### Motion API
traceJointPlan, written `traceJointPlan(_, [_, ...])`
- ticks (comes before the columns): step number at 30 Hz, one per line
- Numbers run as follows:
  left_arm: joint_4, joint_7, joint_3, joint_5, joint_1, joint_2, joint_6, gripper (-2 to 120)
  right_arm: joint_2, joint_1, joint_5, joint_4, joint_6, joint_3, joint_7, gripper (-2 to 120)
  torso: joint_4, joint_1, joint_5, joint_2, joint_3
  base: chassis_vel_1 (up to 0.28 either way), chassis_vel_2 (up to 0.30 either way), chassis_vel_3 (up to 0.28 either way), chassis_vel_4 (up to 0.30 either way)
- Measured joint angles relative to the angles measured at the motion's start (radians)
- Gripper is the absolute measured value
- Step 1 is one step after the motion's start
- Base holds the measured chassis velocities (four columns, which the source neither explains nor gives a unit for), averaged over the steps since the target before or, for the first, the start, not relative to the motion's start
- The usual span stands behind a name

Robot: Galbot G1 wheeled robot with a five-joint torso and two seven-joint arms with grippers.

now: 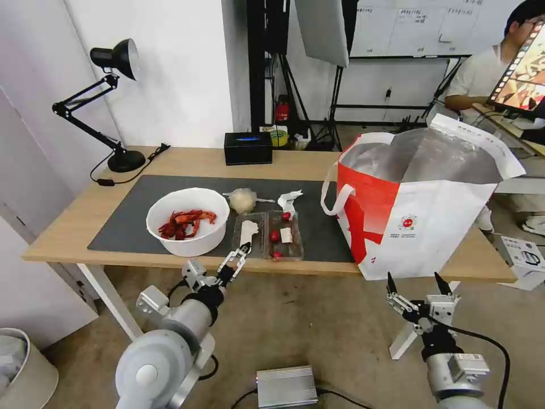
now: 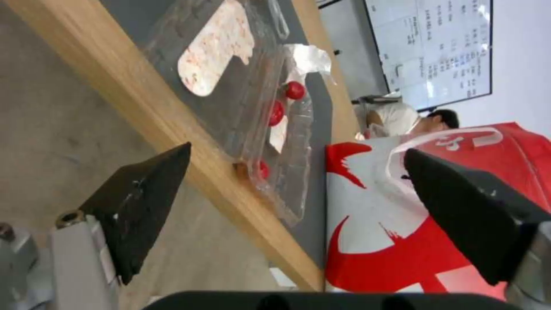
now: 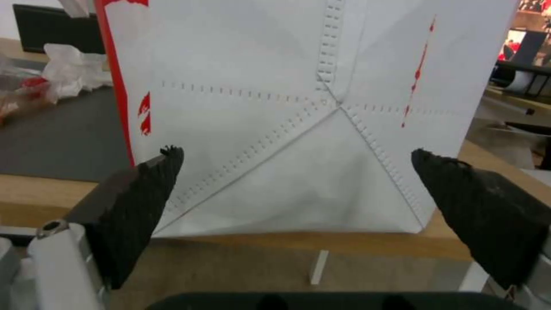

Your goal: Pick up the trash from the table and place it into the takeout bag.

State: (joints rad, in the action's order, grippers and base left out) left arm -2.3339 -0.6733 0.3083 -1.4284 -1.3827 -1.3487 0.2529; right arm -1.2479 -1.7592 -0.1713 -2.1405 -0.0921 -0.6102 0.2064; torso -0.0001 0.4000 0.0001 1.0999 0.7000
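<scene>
Left gripper (image 1: 238,257) raised to the counter's (image 1: 68,227) front edge, fingers spread wide, nothing between them. It points at the clear hinged container (image 1: 268,234), which lies opened flat on the dark mat (image 1: 130,199) near that front edge, a few red tomatoes inside. From the left wrist view the container (image 2: 252,99) overhangs the mat's edge slightly; probably the easiest thing to reach first, hence the arm's line.

White bowl of crayfish shells (image 1: 188,220) sits toward the counter's left, beside the container. Knotted clear bag (image 1: 244,200) and crumpled tissue (image 1: 289,200) lie just behind the container, farther from the front edge.

Takeout bag (image 1: 420,210) stands upright at the counter's right end, mouth gaping, foil lining showing, handle loop drooping toward the trash. Standing open like that, it looks ready for drops from above.

Right gripper (image 1: 417,289) hangs in front of the front edge, before the bag's white side, fingers apart and empty, apparently waiting.
</scene>
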Motion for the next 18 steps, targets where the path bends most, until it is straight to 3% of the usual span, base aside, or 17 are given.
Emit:
traceJointPlan(11, [0.073, -0.005, -0.054, 0.048, 0.029, -0.101, -0.005, 100, -0.003, -0.003, 0.001, 0.007, -0.004, -0.004, 0.001, 100, 0.0000, 0.000, 0.0000, 0.000, 0.000, 0.000, 0.000, 0.000, 0.000])
traceJointPlan(18, [0.111, -0.001, -0.060, 0.059, 0.054, -0.129, -0.017, 100, -0.003, -0.008, 0.000, 0.015, -0.016, -0.011, 0.001, 100, 0.0000, 0.000, -0.0001, 0.000, 0.000, 0.000, 0.000, 0.000, 0.000])
